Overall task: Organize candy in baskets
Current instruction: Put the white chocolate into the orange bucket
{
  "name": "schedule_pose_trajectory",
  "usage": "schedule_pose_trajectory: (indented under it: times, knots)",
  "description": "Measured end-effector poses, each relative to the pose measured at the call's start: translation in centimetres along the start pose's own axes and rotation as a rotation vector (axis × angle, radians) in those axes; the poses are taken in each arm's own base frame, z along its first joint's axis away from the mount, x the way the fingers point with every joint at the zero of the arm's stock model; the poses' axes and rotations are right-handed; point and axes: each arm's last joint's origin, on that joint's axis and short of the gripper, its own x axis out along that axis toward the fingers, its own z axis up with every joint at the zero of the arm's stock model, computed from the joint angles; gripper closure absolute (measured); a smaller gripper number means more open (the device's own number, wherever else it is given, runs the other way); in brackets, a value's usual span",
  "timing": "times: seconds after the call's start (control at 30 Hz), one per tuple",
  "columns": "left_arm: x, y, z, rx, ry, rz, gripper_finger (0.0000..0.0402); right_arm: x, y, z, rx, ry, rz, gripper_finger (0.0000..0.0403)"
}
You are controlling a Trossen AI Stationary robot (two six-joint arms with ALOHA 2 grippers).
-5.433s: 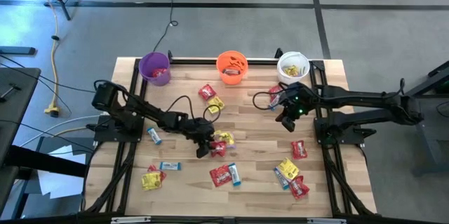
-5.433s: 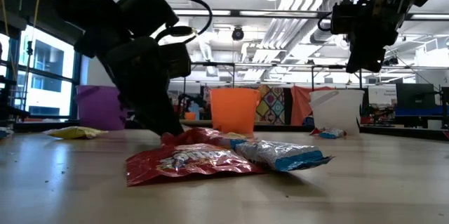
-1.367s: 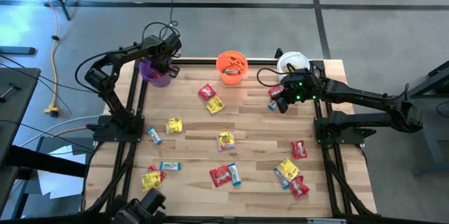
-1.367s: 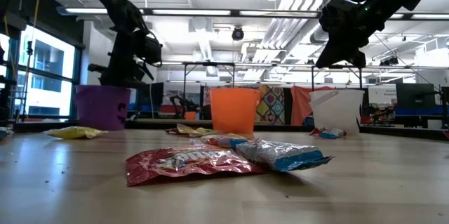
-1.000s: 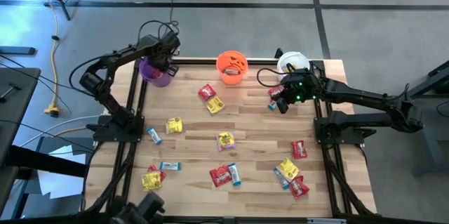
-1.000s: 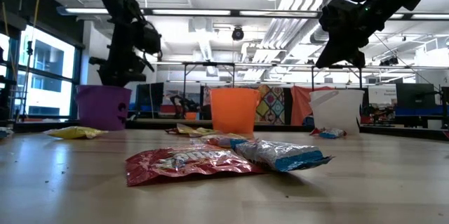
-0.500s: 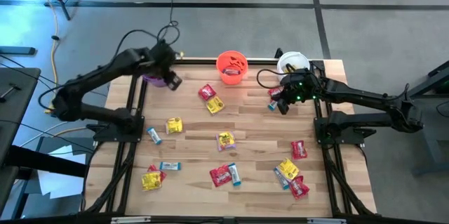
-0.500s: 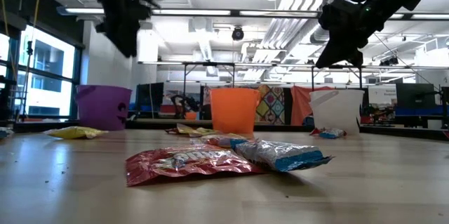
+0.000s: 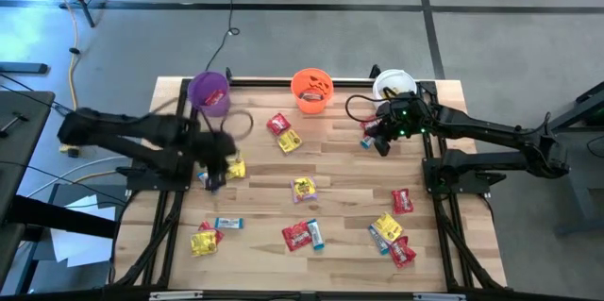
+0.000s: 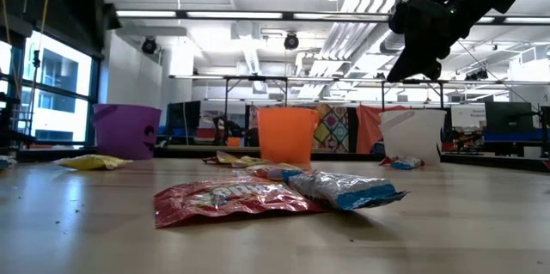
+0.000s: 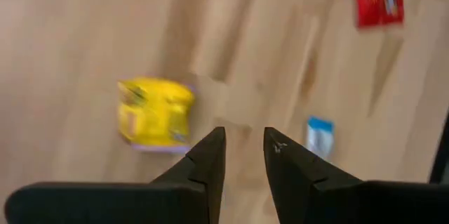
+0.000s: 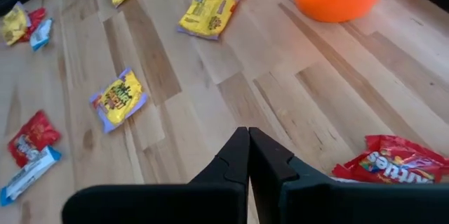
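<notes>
Across the wooden table (image 9: 340, 164) most of the candy lies loose: a red packet (image 9: 276, 123) and a yellow packet (image 9: 290, 141) near the orange bucket (image 9: 311, 90), a yellow one (image 9: 302, 187) at mid-table, a red packet with a blue-and-white bar (image 9: 316, 236) beside it nearer the front, a cluster of red, yellow and blue pieces toward the front right, and more at the front left. Along the far edge stand the purple bucket (image 9: 209, 91), the orange bucket and the white bucket (image 9: 394, 87); something yellowish shows inside the white one, though what the buckets hold is hard to make out. By that look the sorting is barely begun, with well over a dozen pieces left to pick up.

Just beside a yellow packet (image 11: 155, 112) and a blue-and-white bar (image 11: 319, 135) on the table's left side hovers the left gripper (image 11: 243, 149), its jaws slightly parted with nothing between them; the candy at the front left looks like its likely next pick. Over by the white bucket, above a red packet (image 12: 393, 161), hangs the right gripper (image 12: 248, 155) with its jaws closed together and empty.
</notes>
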Motion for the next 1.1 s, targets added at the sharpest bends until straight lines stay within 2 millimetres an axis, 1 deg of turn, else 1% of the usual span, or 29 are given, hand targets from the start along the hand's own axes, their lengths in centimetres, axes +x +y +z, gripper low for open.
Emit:
schedule_pose_trajectory:
  times: [0.1,0.23,0.33,0.43,0.5,0.57,0.7,0.9,1.03,1.1]
  knots:
    - [1.0,-1.8,-0.7,0.019,0.046,-0.022,0.0301,0.0,0.1,0.0,0.0,0.004,0.02,0.0403]
    - [2.4,-4.2,-0.7,0.041,0.043,-0.07,0.0264,0.0,0.1,0.0,-0.004,0.009,0.03,0.0403]
    - [4.1,-6.1,-0.4,0.069,0.046,-0.096,0.0234,0.0,0.1,-0.1,-0.013,0.016,0.033,0.0403]
    - [6.1,-8.2,-0.4,0.136,0.059,-0.113,0.0212,0.0,0.1,-0.1,-0.016,0.016,0.035,0.0403]
    - [7.5,-9.6,-1.0,0.204,0.095,-0.109,0.0203,0.0,0.1,-0.1,-0.017,0.017,0.035,0.0403]
    - [8.9,-10.6,-1.9,0.244,0.149,-0.078,0.0199,0.0,0.1,-0.2,-0.019,0.02,0.035,0.0403]
    - [11.3,-11.7,-3.1,0.258,0.198,0.019,0.0196,0.0,0.1,-0.2,-0.026,0.024,0.037,0.0403]
    - [14.4,-12.7,-3.1,0.257,0.211,0.014,0.0195,0.0,0.1,-0.2,-0.033,0.027,0.047,0.0403]
    - [15.8,-12.8,-3.5,0.27,0.289,0.007,0.0195,0.0,0.1,-0.2,-0.033,0.027,0.047,0.0403]
    - [16.2,-12.8,-3.7,0.27,0.313,0.01,0.0197,0.0,0.1,-0.2,-0.033,0.026,0.047,0.0403]
